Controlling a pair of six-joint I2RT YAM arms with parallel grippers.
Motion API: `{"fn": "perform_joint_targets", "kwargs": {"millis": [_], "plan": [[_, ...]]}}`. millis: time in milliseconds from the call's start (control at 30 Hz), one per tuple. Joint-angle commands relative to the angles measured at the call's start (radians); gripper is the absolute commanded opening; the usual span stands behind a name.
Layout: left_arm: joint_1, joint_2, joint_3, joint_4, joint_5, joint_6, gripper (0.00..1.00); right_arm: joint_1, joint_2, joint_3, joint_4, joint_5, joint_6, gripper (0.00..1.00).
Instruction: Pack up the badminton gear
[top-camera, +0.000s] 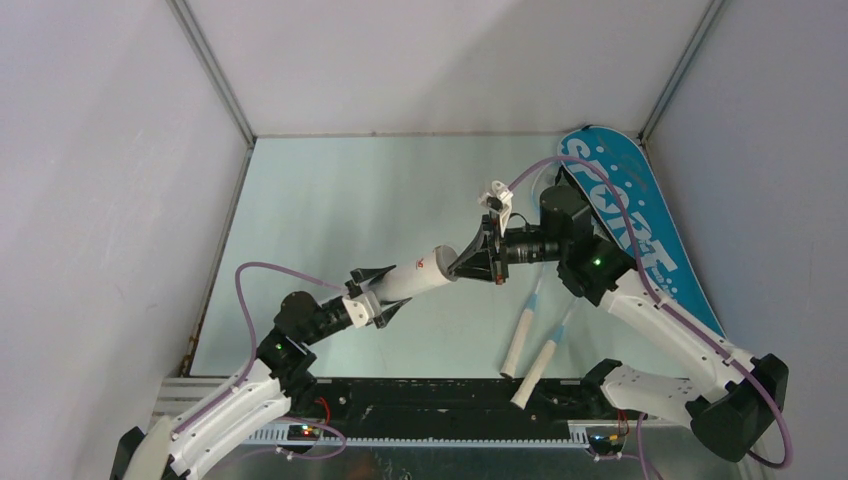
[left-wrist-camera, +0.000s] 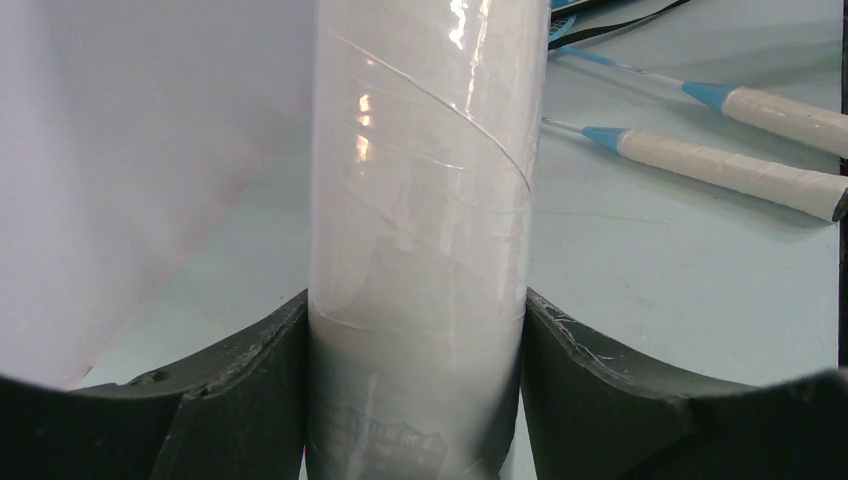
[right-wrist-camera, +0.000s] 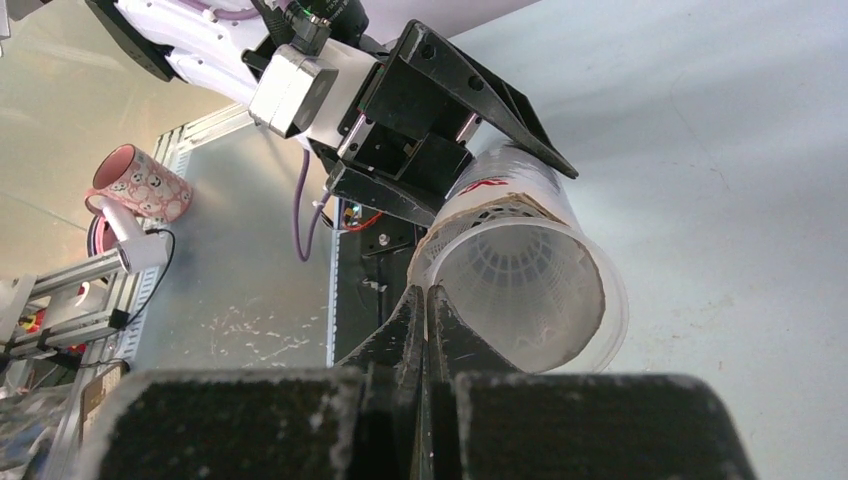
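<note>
Currently, the long white tube (top-camera: 418, 277) is held off the counter (top-camera: 340, 200) near its middle, tilted, with the open mouth turned toward the right arm. The left jaws are gripping it: in the left wrist view the black fingers (left-wrist-camera: 250, 390) press on both sides of the tube's (left-wrist-camera: 420, 220) glossy wall. The right jaws are closed flat together and hold the thin clear rim at the tube's mouth. Their tips sit at the near rim of the tube mouth (right-wrist-camera: 520, 290). A white ribbed lattice shows deep inside the tube. A red mark sits on the tube's outside near the mouth. One small white camera bracket shows on the right wrist. Two rackets (top-camera: 519, 345) lie side by side on the counter under the right arm, cream handles toward the near edge, blue collars above the grips. The blue "SPORT" bag (top-camera: 640, 225) lies flat along the far right side. A pink mug (right-wrist-camera: 140, 185) stands off to the side, beyond the counter's near edge.
</note>
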Motion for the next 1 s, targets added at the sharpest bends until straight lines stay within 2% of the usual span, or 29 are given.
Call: {"fn": "perform_joint_targets", "kwargs": {"millis": [0,400,600,733,967], "plan": [[-0.004,-0.003,0.003,0.068,0.017,0.003,0.69,0.009,0.015,0.031,0.055,-0.041,0.018,0.00],[-0.005,-0.026,-0.007,0.072,0.017,0.003,0.69,0.026,0.073,0.088,-0.049,-0.075,-0.005,0.00],[-0.005,-0.041,-0.015,0.081,0.018,0.000,0.69,0.024,0.102,0.136,-0.151,-0.047,-0.005,0.00],[-0.005,-0.050,-0.018,0.085,0.022,-0.005,0.68,0.023,0.112,0.155,-0.156,-0.046,0.012,0.00],[-0.004,-0.072,-0.046,0.158,0.016,-0.031,0.68,0.027,0.151,0.235,-0.147,-0.163,0.051,0.00]]}}
